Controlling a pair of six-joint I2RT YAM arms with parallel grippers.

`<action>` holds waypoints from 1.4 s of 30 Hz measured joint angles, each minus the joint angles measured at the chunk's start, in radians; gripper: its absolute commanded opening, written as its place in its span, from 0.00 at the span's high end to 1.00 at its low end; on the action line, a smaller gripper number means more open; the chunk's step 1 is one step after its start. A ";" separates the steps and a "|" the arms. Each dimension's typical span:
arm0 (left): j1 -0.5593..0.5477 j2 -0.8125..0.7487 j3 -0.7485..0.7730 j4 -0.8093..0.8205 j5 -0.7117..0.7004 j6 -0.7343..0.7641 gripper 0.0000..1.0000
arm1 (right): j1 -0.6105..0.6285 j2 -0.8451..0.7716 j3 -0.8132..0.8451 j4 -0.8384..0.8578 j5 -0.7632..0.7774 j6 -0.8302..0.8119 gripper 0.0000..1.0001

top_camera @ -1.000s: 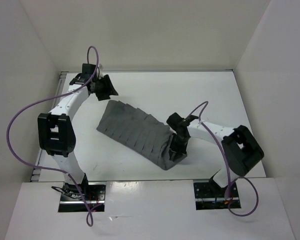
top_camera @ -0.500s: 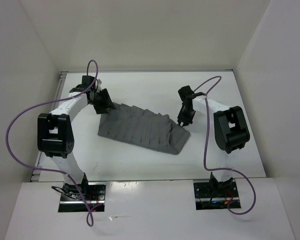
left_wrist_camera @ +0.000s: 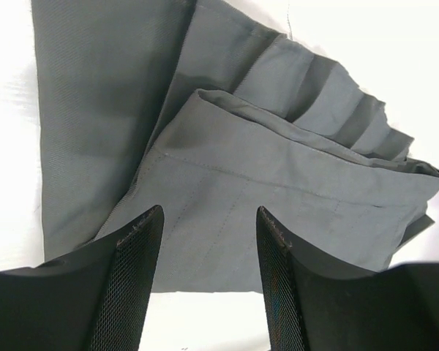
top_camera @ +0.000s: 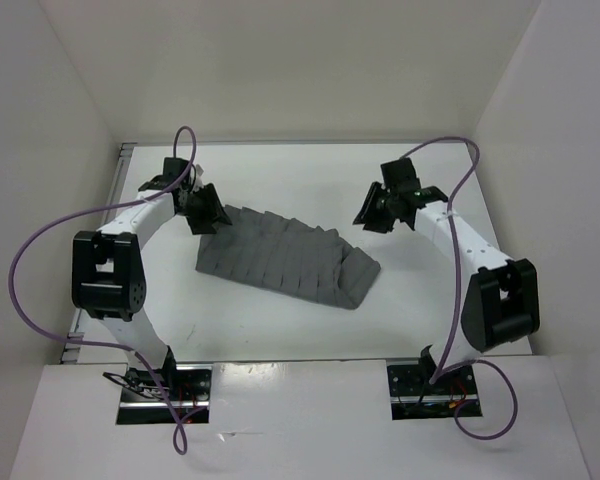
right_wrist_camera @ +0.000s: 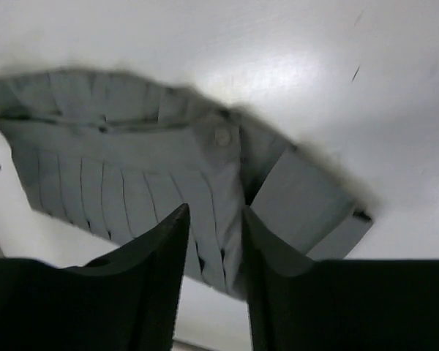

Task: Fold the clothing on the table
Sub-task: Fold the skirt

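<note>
Grey pleated clothing lies rumpled on the white table, the left gripper over its far left corner and the right gripper off its right end, both with jaws parted and empty.

White arms, black joints, black tools, purple cables.

Clothing on table, centre. Left fingers at its far-left corner. Right fingers beyond right end, apart.

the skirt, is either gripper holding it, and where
Nothing is held: the left gripper is open over the clothing, the right gripper open and clear of it.
</note>
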 measured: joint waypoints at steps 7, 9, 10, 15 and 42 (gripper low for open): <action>0.013 0.014 -0.001 0.006 -0.023 0.000 0.39 | 0.209 -0.042 -0.223 -0.009 -0.141 0.143 0.59; 0.025 0.029 0.000 0.005 -0.028 -0.002 0.39 | 0.266 -0.031 -0.233 -0.013 -0.163 0.168 0.59; 0.033 0.036 0.002 0.005 -0.032 -0.002 0.39 | 0.278 -0.026 -0.233 -0.011 -0.169 0.174 0.57; 0.069 0.048 0.048 0.005 -0.066 -0.002 0.42 | 0.275 0.006 -0.192 -0.033 -0.114 0.182 0.55; 0.084 0.255 0.208 0.200 0.235 -0.056 0.85 | 0.200 0.175 0.007 -0.072 -0.031 0.110 0.55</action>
